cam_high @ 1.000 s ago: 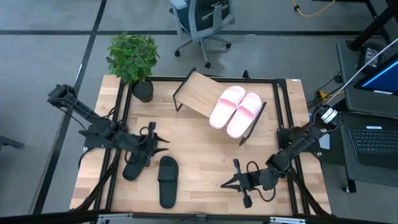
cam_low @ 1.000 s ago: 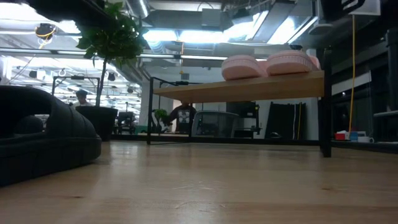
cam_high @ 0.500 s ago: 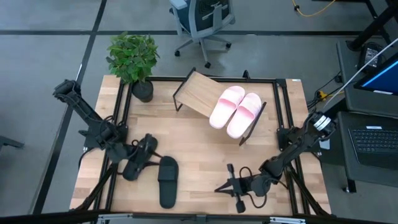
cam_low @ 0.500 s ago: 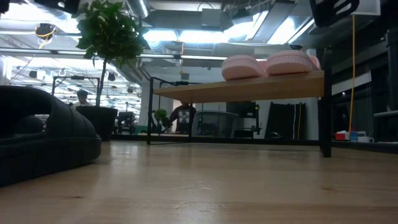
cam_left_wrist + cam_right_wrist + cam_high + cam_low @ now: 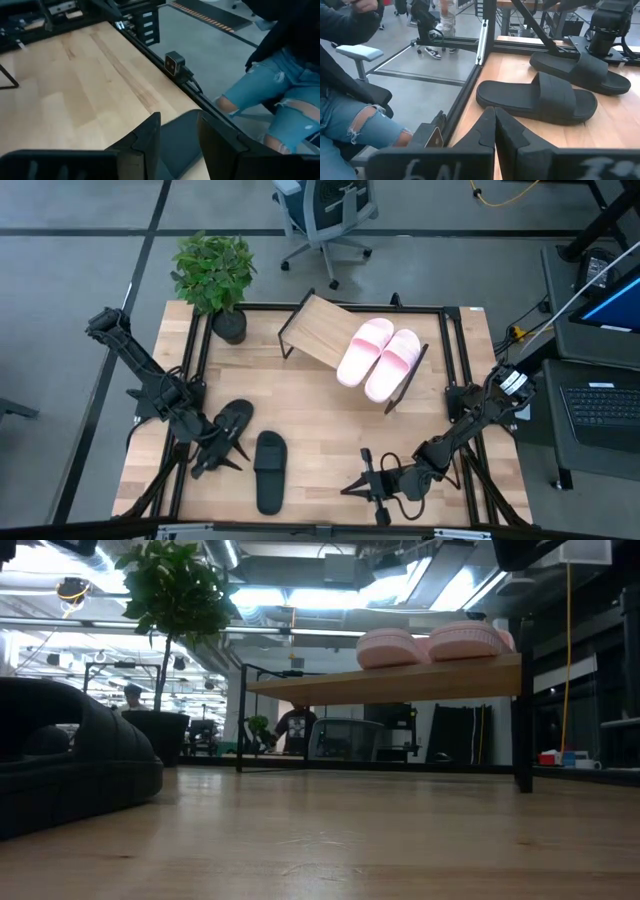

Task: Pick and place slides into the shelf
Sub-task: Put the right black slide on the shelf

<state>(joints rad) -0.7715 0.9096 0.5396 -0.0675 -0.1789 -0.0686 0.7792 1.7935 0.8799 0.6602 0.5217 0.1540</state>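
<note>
Two pale pink slides [image 5: 364,350] [image 5: 393,363] lie sole-down on the right half of the slanted wooden shelf [image 5: 312,323], side by side [image 5: 390,647] [image 5: 465,640]. Two black slides lie on the tabletop. One [image 5: 270,470] lies lengthwise near the near edge [image 5: 540,100]. The other [image 5: 236,420] lies slanted to its left [image 5: 580,70]. My left gripper [image 5: 217,460] [image 5: 178,116] is part open over the gap between the two black slides. My right gripper [image 5: 348,485] [image 5: 494,114] is shut, low over the table to the right of the black slides, pointing at them. My left gripper stands part open, and the lengthwise black slide shows as a dark surface between its fingers [image 5: 150,135]. The fingers slant down toward the table's near edge. They touch neither black slide.
A potted plant [image 5: 222,280] stands at the far left corner, beside the shelf. Black frame rails [image 5: 190,370] run along the table's sides. A small camera [image 5: 175,62] sits on the near edge; a seated person's legs [image 5: 280,100] show beyond it. The shelf's left half is bare.
My left gripper has swung from over the far end of the slanted black slide toward the near edge, turning its fingers that way; the slide has stayed put. My right gripper has moved a little toward the table's left and near edge.
</note>
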